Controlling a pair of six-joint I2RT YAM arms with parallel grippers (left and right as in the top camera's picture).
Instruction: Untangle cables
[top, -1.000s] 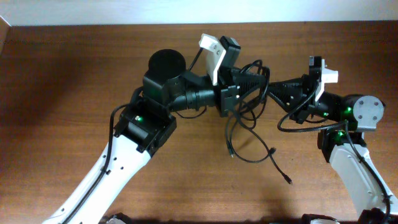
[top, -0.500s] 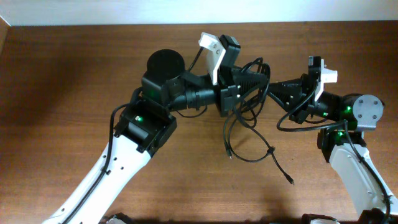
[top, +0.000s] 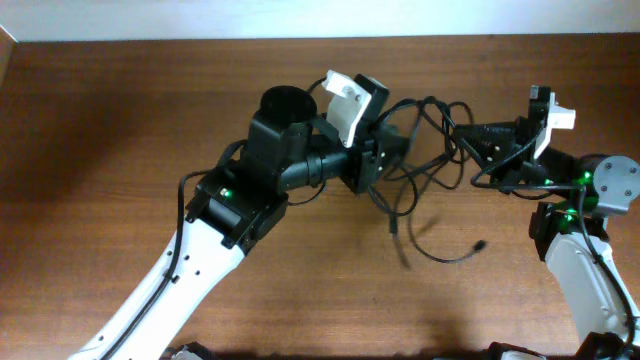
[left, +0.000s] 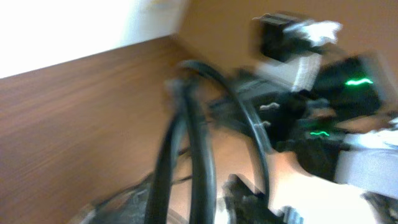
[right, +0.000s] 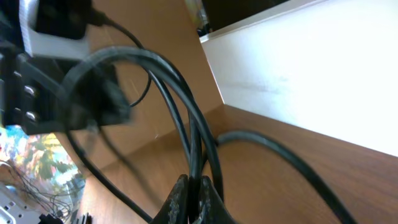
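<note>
The cables (top: 425, 165) are a tangle of thin black cords held up between my two grippers, with loops hanging toward the table. One loose end with a small plug (top: 481, 244) lies low at the right. My left gripper (top: 385, 152) is at the left side of the tangle; in the blurred left wrist view two cord strands (left: 186, 155) run up between its fingers. My right gripper (top: 470, 140) is at the right side of the tangle. The right wrist view shows its jaws (right: 193, 196) shut on one cord (right: 186, 124), with other strands beside it.
The brown wooden table (top: 100, 150) ends at a white wall (top: 200, 18) along the back. Thicker black wires run along both robot arms. The left arm's body (top: 275, 160) lies across the table middle.
The right gripper has moved to the right, and the left wrist has turned. The tangle has been pulled wider. The dangling loop and plug end swung up and right.
</note>
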